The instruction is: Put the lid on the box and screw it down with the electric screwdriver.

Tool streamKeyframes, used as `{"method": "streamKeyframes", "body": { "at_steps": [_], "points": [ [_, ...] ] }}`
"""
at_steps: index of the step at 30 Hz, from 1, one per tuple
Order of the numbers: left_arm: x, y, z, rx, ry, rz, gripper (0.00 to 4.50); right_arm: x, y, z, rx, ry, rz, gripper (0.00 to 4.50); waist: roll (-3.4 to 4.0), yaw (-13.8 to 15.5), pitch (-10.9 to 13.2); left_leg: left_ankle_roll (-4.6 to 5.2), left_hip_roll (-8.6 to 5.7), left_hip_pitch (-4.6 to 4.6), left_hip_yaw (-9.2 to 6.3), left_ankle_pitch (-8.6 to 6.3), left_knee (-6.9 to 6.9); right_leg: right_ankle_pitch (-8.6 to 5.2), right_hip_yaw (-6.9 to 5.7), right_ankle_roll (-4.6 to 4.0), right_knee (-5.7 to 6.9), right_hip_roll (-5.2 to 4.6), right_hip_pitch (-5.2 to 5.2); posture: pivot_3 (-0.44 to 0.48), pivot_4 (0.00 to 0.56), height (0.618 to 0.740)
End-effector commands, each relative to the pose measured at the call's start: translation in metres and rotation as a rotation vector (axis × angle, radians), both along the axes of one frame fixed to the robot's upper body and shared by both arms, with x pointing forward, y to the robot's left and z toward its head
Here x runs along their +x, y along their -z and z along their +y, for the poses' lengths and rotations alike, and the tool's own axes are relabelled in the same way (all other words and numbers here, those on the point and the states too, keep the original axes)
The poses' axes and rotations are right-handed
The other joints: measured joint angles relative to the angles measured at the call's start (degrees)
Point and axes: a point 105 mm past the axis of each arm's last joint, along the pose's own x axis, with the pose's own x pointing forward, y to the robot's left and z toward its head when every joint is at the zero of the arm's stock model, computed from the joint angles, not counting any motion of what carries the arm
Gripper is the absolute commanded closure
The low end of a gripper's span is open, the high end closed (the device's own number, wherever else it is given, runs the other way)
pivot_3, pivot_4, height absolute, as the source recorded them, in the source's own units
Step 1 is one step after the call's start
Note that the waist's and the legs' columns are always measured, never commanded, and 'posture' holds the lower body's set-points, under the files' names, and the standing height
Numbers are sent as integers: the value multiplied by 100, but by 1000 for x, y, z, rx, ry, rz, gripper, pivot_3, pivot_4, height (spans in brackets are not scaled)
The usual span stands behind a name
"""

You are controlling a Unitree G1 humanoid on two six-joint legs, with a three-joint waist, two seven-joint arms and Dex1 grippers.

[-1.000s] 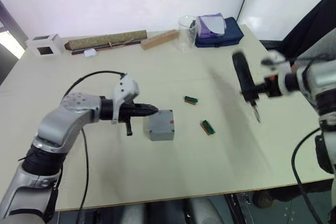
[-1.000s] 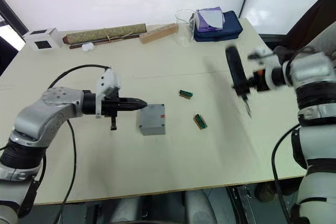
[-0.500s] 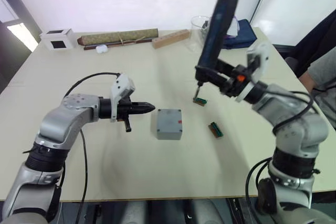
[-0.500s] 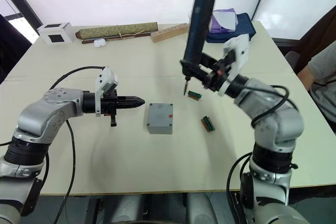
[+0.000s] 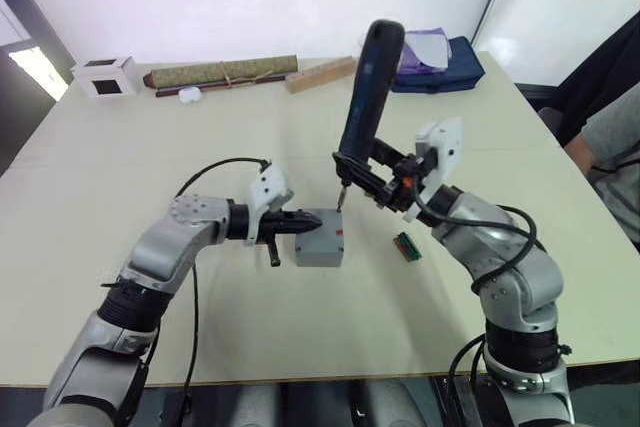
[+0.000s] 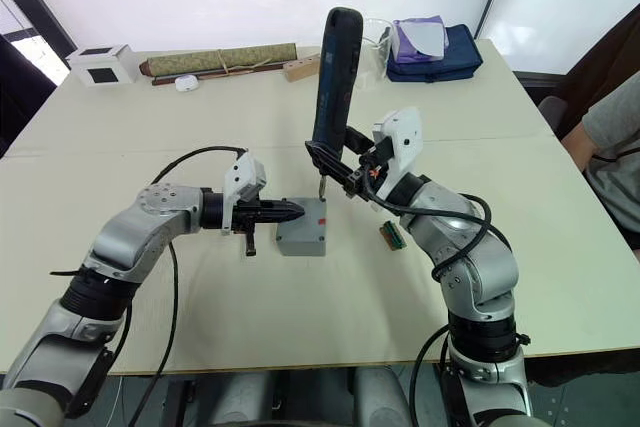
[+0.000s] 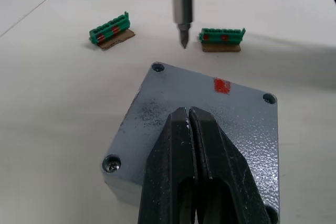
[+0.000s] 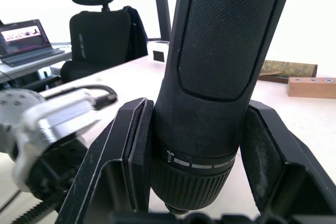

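The grey box (image 5: 320, 250) stands mid-table with the lid (image 7: 173, 93) lying flat on top, screw heads in its corners and a small red mark near its right edge. My left gripper (image 5: 310, 218) is shut, its tips resting on the lid's top from the left. My right gripper (image 5: 368, 171) is shut on the electric screwdriver (image 5: 364, 87), gripping its lower end and holding it nearly upright. The bit's tip (image 7: 182, 39) hangs just past the lid's far corner, slightly above the table.
Two green terminal blocks (image 7: 110, 29) (image 7: 222, 36) lie to the right of the box. At the table's far edge are a white cube (image 5: 104, 75), a rolled mat (image 5: 220, 73), a wooden block (image 5: 318, 73) and a blue bag (image 5: 440, 52). A person (image 5: 615, 147) sits at the right.
My right arm has swung the screwdriver left and up to the box's far corner. My left gripper has moved down onto the lid. The camera has shifted too.
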Motion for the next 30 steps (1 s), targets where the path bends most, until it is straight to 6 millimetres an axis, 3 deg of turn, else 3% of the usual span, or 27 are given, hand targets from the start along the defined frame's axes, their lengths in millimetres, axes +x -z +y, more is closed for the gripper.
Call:
{"method": "streamKeyframes", "body": {
  "at_steps": [1,23,30],
  "points": [
    [2,10,0,14,-21,28,4500,-4,-12,2,1,1,-87,2487,0,0,0,0,0,1,0,0,0,0,0,0,0,0,1,0,150,740],
    [-4,14,-3,-1,-42,47,4500,11,11,4,-72,40,-87,2487,-3,0,-4,1,0,29,1,0,-4,0,2,0,-2,0,26,0,150,740],
    [-6,18,-4,3,-41,58,4500,7,42,6,-131,22,-1,2487,-9,-1,-19,1,0,63,4,-1,-16,-2,5,-1,-8,0,57,0,150,740]
  ]
}}
